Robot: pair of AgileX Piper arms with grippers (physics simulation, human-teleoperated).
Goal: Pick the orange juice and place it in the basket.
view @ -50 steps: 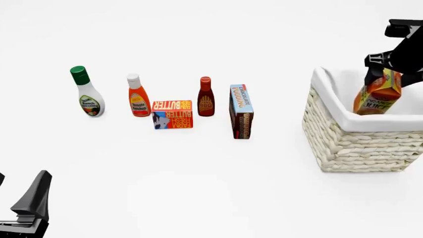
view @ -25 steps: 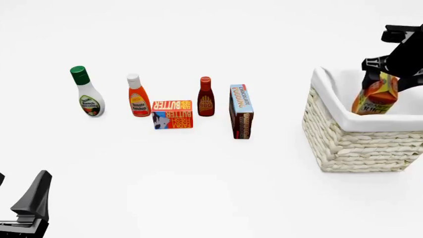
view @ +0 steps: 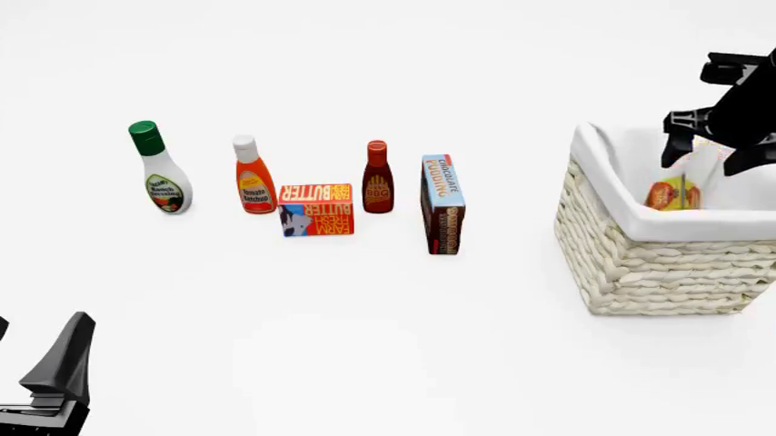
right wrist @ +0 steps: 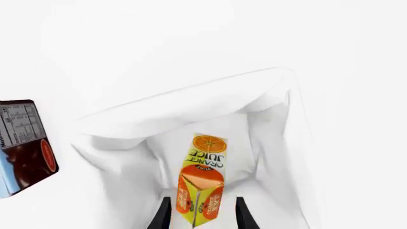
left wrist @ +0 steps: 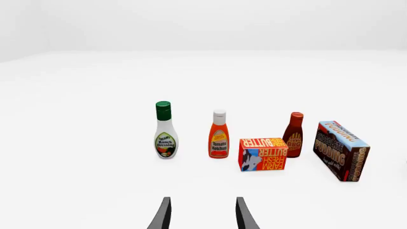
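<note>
Basket point(view: 631, 263): cream wicker, white liner.
Right gripper point(view: 710, 150): above basket, fingers spread, not touching carton.
Left gripper point(view: 54, 377): well left of basket, near side, fingers apart, empty.
Chocolate pudding box point(view: 442, 204): left of basket.
Orange juice point(view: 674, 194): inside basket, low between liner walls.

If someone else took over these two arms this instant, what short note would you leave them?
Right gripper: open, above the basket; the orange juice sits inside on the liner, fingers either side, seemingly released.
Left gripper: open, holding nothing, parked on the near left facing the other groceries.
Done: carton is in the basket.
Left: lift the right arm clear; check the carton has settled.
</note>
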